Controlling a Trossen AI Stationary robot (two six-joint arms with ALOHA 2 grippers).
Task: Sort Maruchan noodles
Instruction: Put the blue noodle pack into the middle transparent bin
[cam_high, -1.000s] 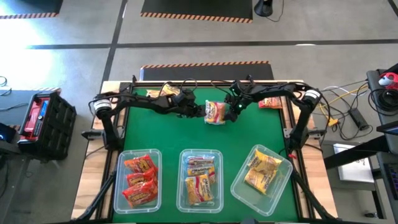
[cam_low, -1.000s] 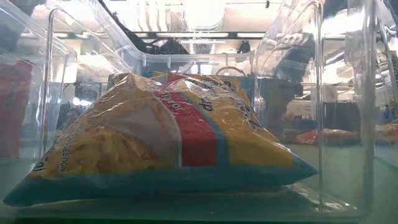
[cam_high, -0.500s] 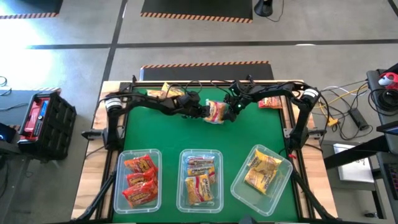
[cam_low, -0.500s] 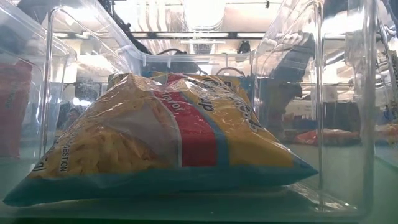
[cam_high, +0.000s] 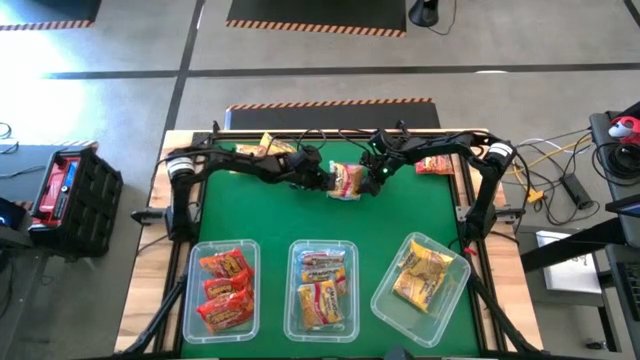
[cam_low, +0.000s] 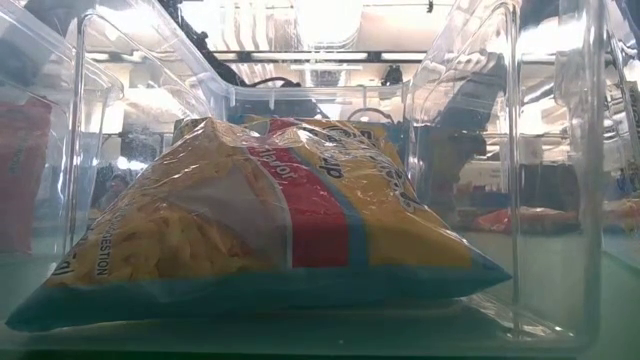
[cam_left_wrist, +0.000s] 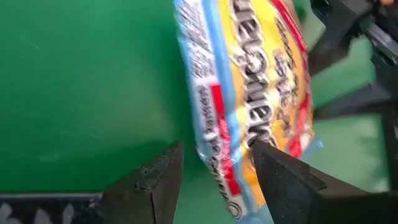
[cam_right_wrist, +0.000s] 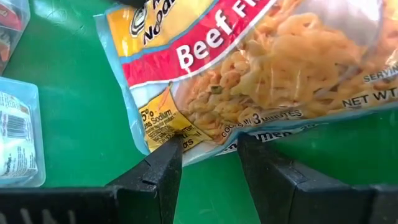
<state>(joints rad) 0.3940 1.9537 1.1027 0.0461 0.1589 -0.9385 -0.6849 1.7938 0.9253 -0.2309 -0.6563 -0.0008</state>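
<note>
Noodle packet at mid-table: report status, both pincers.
Right pincer shut on the noodle packet's edge, left still part open at the opposite edge, mid-table. Three tubs near edge, part filled. Nothing in the way.

The right gripper (cam_right_wrist: 208, 155) has two dark fingers (cam_right_wrist: 163, 163). They pinch the thin edge of a noodle packet (cam_right_wrist: 261, 74) between them. The packet is yellow with a red stripe and a blue rim. White letters on the stripe say "Beef". Through a clear part, curly noodles show. Under the packet lies the green table (cam_right_wrist: 68, 112). At the side stands a clear tub (cam_right_wrist: 18, 137) with a white label in it.
</note>
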